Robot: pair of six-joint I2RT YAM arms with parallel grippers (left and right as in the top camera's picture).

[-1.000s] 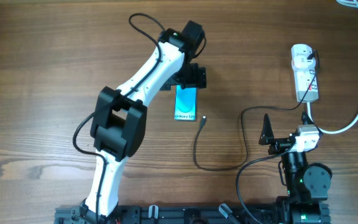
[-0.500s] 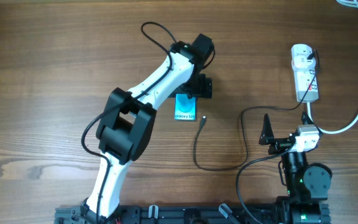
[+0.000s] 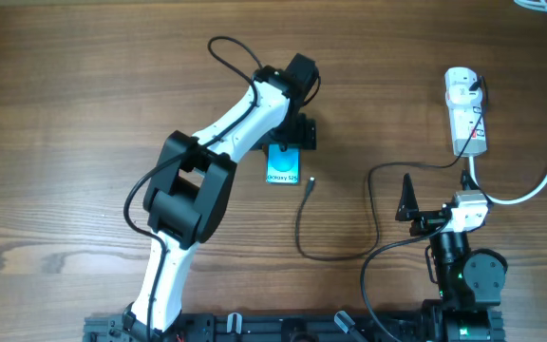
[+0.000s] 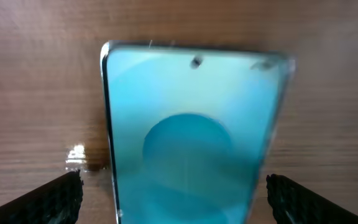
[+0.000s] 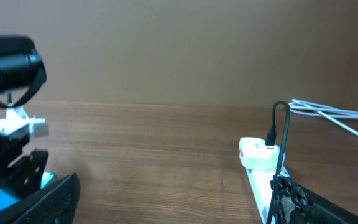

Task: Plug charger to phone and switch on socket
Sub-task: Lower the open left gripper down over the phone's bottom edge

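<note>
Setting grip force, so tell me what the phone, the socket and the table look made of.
The phone: glossy glass face, judging by the sheen and reflections; its thin frame could be metal or plastic. The socket: smooth white moulded plastic, probably. The table: brown wood grain, faintly shiny, so solid wood or laminate.

Left tool (image 3: 290, 136) and right tool (image 3: 411, 209), jaws of both wide apart.

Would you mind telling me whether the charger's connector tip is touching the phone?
Apart. The overhead view shows a clear gap between the charger's connector tip and the phone, with the tip lying just off the phone's lower right corner.
</note>
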